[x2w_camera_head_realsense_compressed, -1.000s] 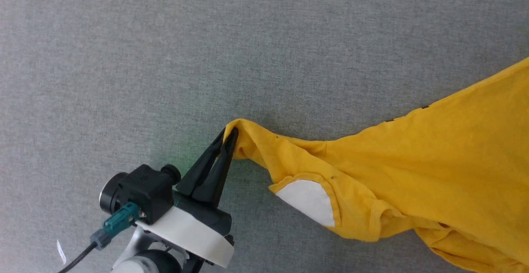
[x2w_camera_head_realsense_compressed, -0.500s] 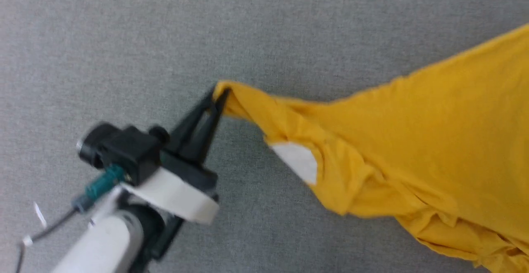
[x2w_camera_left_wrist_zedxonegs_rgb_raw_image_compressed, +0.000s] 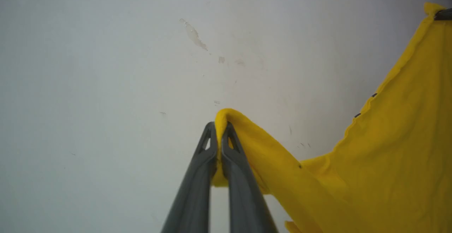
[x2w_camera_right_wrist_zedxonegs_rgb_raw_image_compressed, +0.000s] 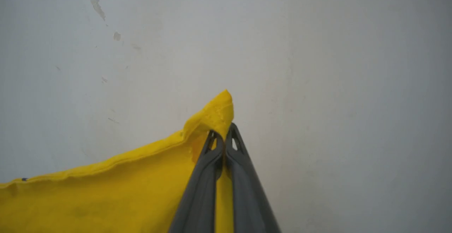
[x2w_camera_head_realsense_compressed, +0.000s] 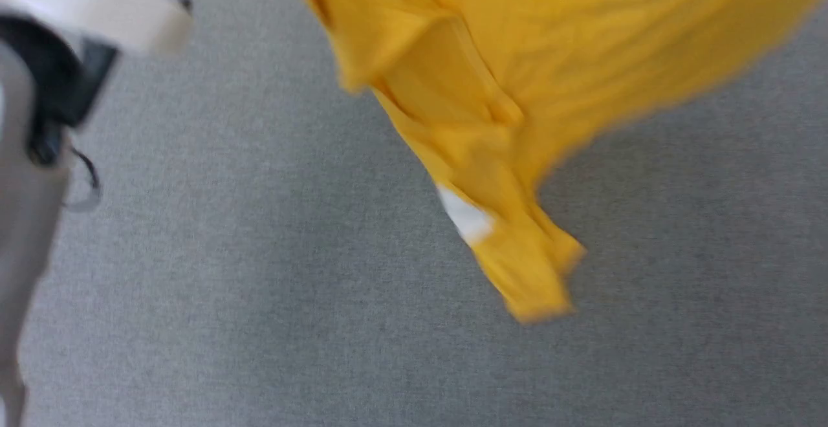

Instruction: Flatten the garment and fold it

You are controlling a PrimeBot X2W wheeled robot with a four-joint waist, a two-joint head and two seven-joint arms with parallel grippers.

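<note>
- The left gripper [x2w_camera_left_wrist_zedxonegs_rgb_raw_image_compressed: 219, 126] is pinched shut on a yellow corner of the garment [x2w_camera_left_wrist_zedxonegs_rgb_raw_image_compressed: 388, 162]. The right gripper [x2w_camera_right_wrist_zedxonegs_rgb_raw_image_compressed: 224, 134] is likewise closed tight on a hemmed corner.
- The garment hangs in the air between them, above the grey surface [x2w_camera_head_realsense_compressed: 259, 297]. The flap with the white patch [x2w_camera_head_realsense_compressed: 467, 220] dangles lowest.
- Risk: each grip takes only a small nip of cloth near the fingertips (thin jersey probably slides easily). A sharp shake or a hard pull apart could tug a corner free and drop that side.
- Risk: the dangling flap could land tucked under the body when the garment is lowered, leaving creases to smooth out.
- Containers: nothing here serves as one. The grey surface is the only place for the garment to land.
</note>
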